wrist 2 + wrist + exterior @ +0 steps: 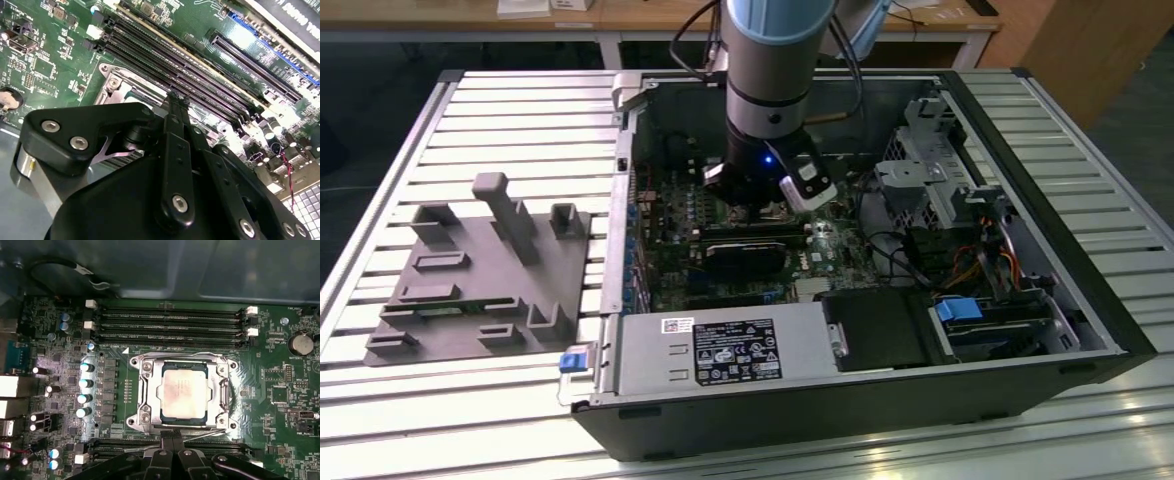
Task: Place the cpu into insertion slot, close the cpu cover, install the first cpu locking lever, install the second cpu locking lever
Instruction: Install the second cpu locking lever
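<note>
Dull silver-grey cpu (183, 393), flat and square with a faintly mottled metal top, seated in the insertion slot (150, 396) on the green motherboard (280, 390). Thin, bright, silvery cpu cover (220, 390) lying flat around the chip as a frame with a cut-out middle, screws at its corners, a slim wire lever (207, 431) along the edge nearest the fingers. Long black memory slots (170, 322) with white end clips just beside the socket. Matte black fingers (172, 436) pressed together with no gap, nothing between them, tips right at the socket's edge near that lever; touching or not, cannot tell. In the second wrist view the same closed fingers (178, 100) over the socket corner. In the exterior view, gripper (761, 205) down inside the open black computer case (854, 420) on a ribbed metal table (494, 120), a grey plastic fixture (480, 270) lying beside the case.
</note>
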`<action>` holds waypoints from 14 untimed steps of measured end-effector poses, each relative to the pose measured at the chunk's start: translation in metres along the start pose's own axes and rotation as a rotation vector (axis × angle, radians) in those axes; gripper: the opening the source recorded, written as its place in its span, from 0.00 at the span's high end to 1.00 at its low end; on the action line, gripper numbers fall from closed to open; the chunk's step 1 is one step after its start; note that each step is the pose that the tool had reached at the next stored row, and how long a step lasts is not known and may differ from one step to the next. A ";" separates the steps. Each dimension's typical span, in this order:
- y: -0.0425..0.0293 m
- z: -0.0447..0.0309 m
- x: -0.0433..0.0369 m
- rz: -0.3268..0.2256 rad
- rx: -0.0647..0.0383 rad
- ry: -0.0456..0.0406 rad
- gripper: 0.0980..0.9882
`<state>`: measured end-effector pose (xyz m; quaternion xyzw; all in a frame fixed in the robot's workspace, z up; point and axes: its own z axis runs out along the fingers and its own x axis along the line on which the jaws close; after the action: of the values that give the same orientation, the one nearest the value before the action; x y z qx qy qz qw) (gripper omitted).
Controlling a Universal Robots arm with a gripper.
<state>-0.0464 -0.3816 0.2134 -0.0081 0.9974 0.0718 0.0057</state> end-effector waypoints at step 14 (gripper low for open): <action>-0.0078 0.0032 0.0156 0.000 -0.042 -0.0007 0.99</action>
<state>-0.0619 -0.3891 0.2089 -0.0079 0.9957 0.0926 0.0058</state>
